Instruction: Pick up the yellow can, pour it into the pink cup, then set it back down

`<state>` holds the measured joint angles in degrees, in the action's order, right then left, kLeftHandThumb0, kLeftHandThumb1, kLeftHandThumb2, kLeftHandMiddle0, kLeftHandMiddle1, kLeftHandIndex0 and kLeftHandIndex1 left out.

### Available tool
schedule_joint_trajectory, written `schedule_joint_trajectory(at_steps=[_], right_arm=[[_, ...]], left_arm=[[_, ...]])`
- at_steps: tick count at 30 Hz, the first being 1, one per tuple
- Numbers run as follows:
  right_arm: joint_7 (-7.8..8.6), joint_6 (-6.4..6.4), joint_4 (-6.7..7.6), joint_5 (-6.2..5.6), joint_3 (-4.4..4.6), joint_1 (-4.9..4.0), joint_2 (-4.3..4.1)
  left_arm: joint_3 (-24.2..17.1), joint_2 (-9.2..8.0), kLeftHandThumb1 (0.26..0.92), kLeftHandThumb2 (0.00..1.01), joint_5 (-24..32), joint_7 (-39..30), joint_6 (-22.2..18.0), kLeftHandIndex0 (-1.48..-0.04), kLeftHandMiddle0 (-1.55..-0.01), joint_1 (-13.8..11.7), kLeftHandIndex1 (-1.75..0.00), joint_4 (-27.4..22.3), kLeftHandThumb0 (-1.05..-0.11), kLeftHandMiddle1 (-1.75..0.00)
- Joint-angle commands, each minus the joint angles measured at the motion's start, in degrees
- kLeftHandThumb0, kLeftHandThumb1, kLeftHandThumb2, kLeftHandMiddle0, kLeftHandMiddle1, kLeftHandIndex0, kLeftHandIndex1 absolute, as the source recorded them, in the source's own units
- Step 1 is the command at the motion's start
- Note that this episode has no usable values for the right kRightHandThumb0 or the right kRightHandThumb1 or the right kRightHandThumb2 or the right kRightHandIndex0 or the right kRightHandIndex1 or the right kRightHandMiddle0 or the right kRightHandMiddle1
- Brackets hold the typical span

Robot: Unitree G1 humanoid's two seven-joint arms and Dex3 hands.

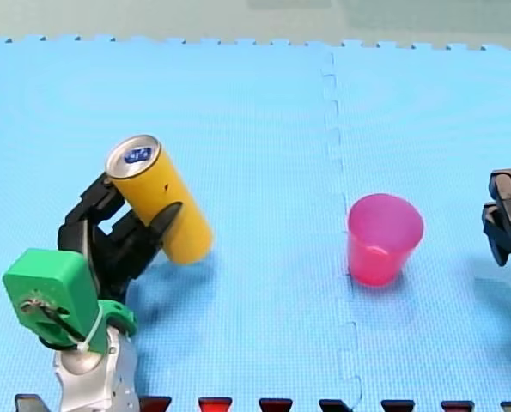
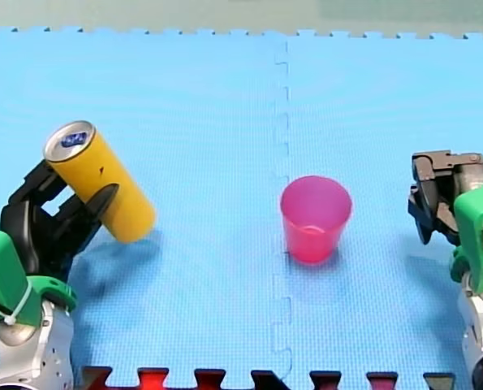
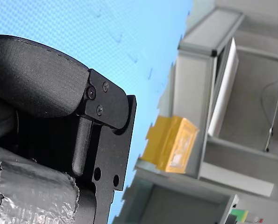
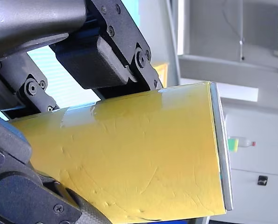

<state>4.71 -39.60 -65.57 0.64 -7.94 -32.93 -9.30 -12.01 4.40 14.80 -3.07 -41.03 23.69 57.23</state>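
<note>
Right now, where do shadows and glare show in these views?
First head view: the yellow can, tilted in the left hand, throws a shadow on the blue foam mat; the pink cup a fainter one. Second wrist view: pale glare streaks the can's side. The right hand is at the mat's right edge.

text: none readable | yellow can (image 1: 159, 199) lid: blue mark, illegible
</note>
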Motion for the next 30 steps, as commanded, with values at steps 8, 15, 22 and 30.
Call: schedule_joint_trajectory(at_steps=[8,15,22,30], right_arm=[[-0.47,0.06,-0.07,0.34,0.3,-0.24,-0.65],[-0.4,0.0,-0.12,0.37,0.38,-0.22,-0.7],[-0.55,-0.02,-0.06,0.32,0.37,-0.2,-0.56],[-0.51,-0.13,0.03,0.35,0.46,-0.08,-0.57]], left_arm=[[-1.4,-0.22,0.834,0.0,-1.9,-3.2,-4.1,-1.17,-1.29,1.3,0.0,4.2,-0.378,0.0],[-1.5,1.18,0.828,0.0,-3.8,-3.9,-7.0,-1.17,-1.29,2.3,0.0,8.0,-0.376,0.0],[-1.7,2.17,0.816,0.0,-4.9,-3.4,-8.5,-1.17,-1.28,2.8,0.0,8.8,-0.347,0.0],[-2.3,3.14,0.812,0.0,-5.0,-2.9,-8.6,-1.17,-1.28,3.5,0.0,9.6,-0.339,0.0]])
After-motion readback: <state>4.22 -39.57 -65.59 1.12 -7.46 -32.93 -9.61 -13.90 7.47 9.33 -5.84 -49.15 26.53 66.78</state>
